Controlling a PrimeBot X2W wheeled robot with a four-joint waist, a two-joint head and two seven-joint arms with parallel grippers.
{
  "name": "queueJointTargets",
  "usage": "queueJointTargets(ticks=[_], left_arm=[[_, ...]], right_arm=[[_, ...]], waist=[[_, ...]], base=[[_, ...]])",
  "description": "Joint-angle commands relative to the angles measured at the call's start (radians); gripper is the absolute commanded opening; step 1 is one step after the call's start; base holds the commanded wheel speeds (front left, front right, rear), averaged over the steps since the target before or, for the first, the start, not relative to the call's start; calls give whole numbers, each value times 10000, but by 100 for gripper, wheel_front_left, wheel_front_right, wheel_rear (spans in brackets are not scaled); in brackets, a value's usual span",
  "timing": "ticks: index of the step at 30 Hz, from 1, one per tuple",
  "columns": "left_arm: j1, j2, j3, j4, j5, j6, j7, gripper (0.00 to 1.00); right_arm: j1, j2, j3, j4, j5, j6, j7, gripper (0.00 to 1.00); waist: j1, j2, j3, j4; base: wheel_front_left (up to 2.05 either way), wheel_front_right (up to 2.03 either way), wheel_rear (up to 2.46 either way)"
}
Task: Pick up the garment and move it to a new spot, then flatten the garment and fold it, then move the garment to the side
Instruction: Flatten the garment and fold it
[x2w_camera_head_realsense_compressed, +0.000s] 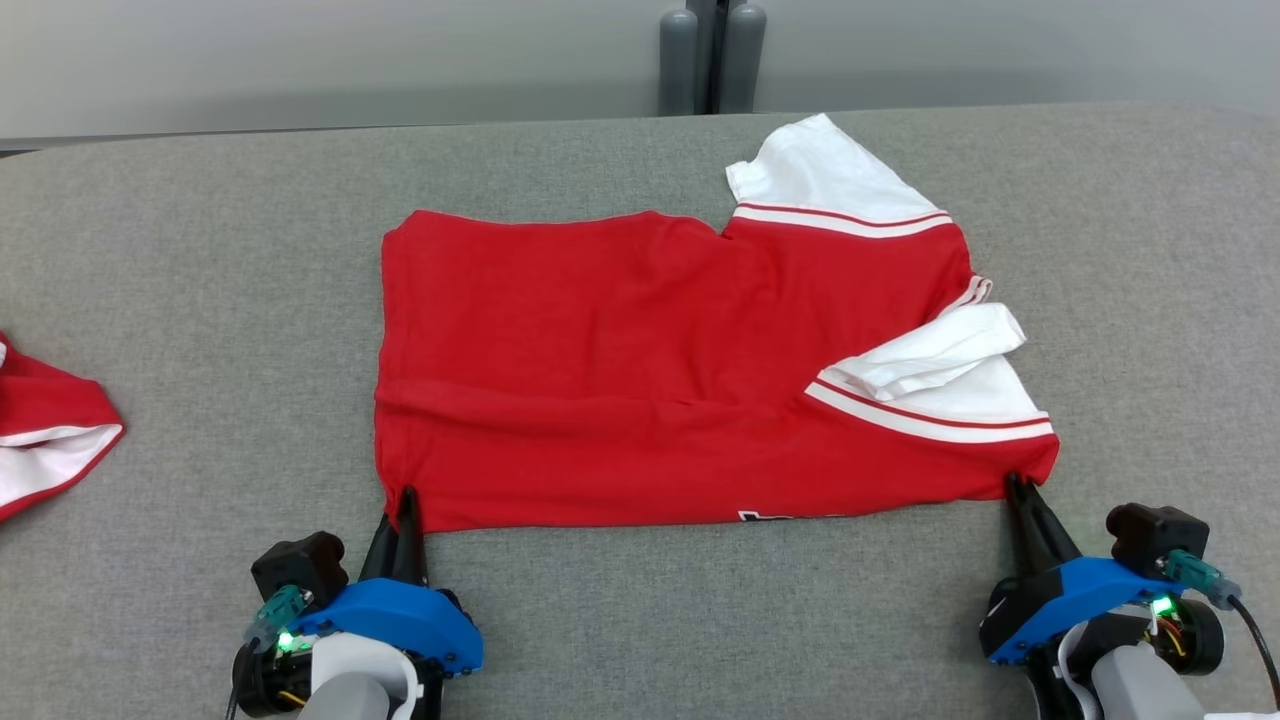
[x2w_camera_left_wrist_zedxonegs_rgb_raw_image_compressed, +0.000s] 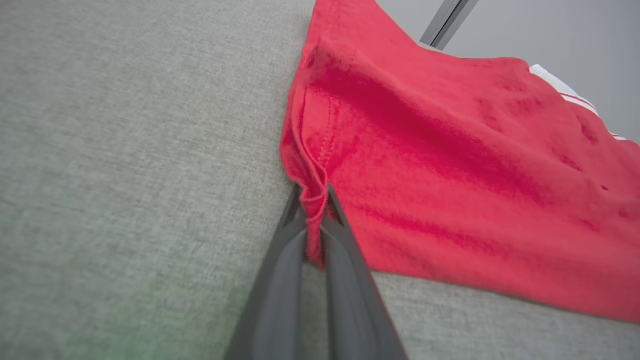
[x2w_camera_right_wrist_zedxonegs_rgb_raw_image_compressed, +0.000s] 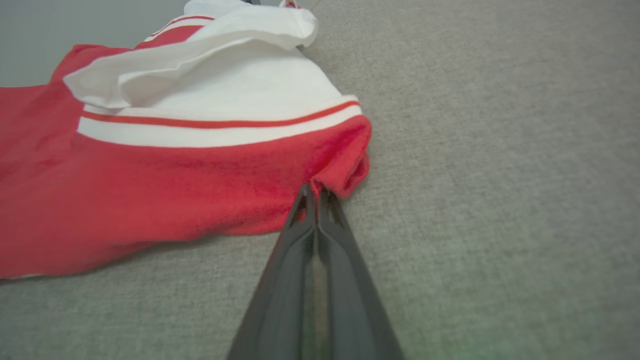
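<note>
Garment (x2w_camera_head_realsense_compressed: 620, 370), a soft red knit shirt with white striped sleeves, lies in a rough rectangle mid-table (x2w_camera_head_realsense_compressed: 200, 300) on coarse grey felt. The left gripper (x2w_camera_head_realsense_compressed: 408, 497) pinches its bunched 7 o'clock corner; the right gripper (x2w_camera_head_realsense_compressed: 1017, 485) clamps the 5 o'clock corner. Another red-and-white cloth (x2w_camera_head_realsense_compressed: 45, 430) lies at 9 o'clock.

Surface: grey woven tabletop (x2w_camera_head_realsense_compressed: 200, 300), far left corner rounded
Left edge: red and white cloth (x2w_camera_head_realsense_compressed: 45, 430), lying on the tabletop, partly cut off (shape cannot be told)
Far side: two grey upright cylinders (x2w_camera_head_realsense_compressed: 712, 55) close together, before a pale wall (x2w_camera_head_realsense_compressed: 300, 60)
</note>
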Motion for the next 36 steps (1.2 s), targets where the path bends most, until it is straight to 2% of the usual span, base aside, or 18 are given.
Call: queueJointTargets(ticks=[1, 7, 13, 20, 23, 27, 28, 29, 30, 31, 36], left_arm=[[115, -28, 7, 28, 76, -58, 57, 0], [253, -8, 423, -710, 335, -108, 39, 0], [475, 6, 660, -1372, 597, -302, 39, 0], [1586, 6, 544, -1264, 629, -412, 39, 0], [1971, 11, 433, -1132, 529, -426, 38, 0], [2572, -2, 239, -894, 201, -232, 39, 0], [2633, -3, 230, -883, 206, -147, 38, 13], [2687, 5, 279, -919, 170, 16, 39, 100], [2660, 0, 270, -961, 243, 58, 39, 100], [2572, -14, 291, -1044, 274, 117, 39, 100], [1788, -8, 637, -1553, 760, 255, 41, 100]], right_arm=[[-91, -63, -5, 96, 94, 1, 19, 0], [-57, -238, -481, -573, 270, 1, 8, 0], [296, -328, -788, -1369, 450, 0, 8, 0], [1640, -158, -962, -1837, 746, -3, 9, 0], [2213, -102, -811, -1890, 765, -2, 9, 0], [3093, -37, -289, -1760, 829, 0, 9, 0], [3222, -56, -158, -1706, 852, 0, 9, 0], [3299, -164, -81, -1514, 926, 0, 9, 0], [3183, -257, -178, -1545, 870, 0, 7, 86], [3064, -363, -135, -1623, 650, 0, 9, 100], [2290, -251, -512, -1958, 1044, 1, 10, 100]], waist=[[0, 2, -20, 22], [0, 2, -370, 94], [0, 2, -1266, 182], [0, 2, -2373, 284], [0, 2, -2496, 330], [0, 2, -2557, 389], [0, 2, -2540, 398], [0, 2, -2473, 396], [0, 2, -2430, 407], [0, 2, -2375, 434], [0, 2, -1851, 525]], base=[[0, 0, 0], [0, 0, 0], [0, 0, 0], [0, 0, 0], [0, 0, 0], [0, 0, 0], [0, 0, 0], [0, 0, 0], [0, 0, 0], [0, 0, 0], [0, 0, 0]])
